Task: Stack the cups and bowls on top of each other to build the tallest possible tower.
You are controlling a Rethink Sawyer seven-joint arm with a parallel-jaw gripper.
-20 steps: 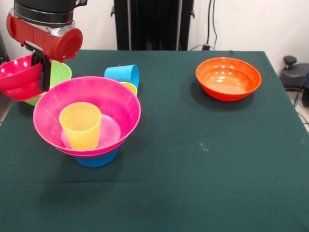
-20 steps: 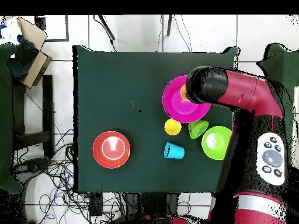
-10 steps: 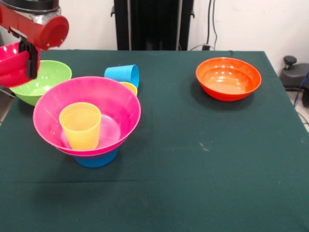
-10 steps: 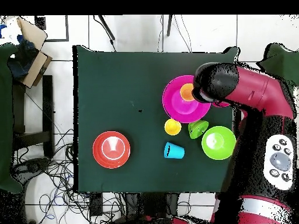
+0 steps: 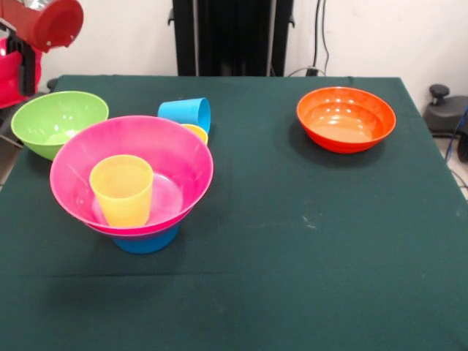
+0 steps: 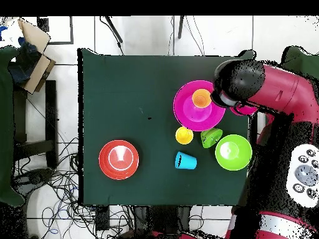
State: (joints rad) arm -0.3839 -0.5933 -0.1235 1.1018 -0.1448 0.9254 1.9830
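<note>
My tool (image 5: 28,69) sits at the top left corner of the front view, off the tabletop's (image 5: 307,241) edge, its black finger clamped on the rim of a small pink bowl (image 5: 10,73), which I hold up in the air. In the overhead view my arm covers it.

In the front view, the lime green bowl (image 5: 55,121) stands upright at about five o'clock from my tool, near the tabletop's left edge. Just beside it, at four o'clock, is the tower (image 5: 135,183): the wide glossy pink bowl (image 5: 175,157) resting on a blue bowl (image 5: 146,240), of which only the base shows below. An orange-yellow cup (image 5: 122,189) stands upright inside the pink bowl, left of its middle.

At one o'clock from the tower the sky blue cup (image 5: 186,113) lies on its side, and a yellow cup (image 5: 196,132) peeps out behind the pink rim, touching or nearly touching it. The overhead view also shows what looks like a small green cup (image 6: 212,137) between the pink and lime bowls.

The orange bowl (image 5: 346,118) stands alone at three o'clock, well apart, glossy and upright.
</note>
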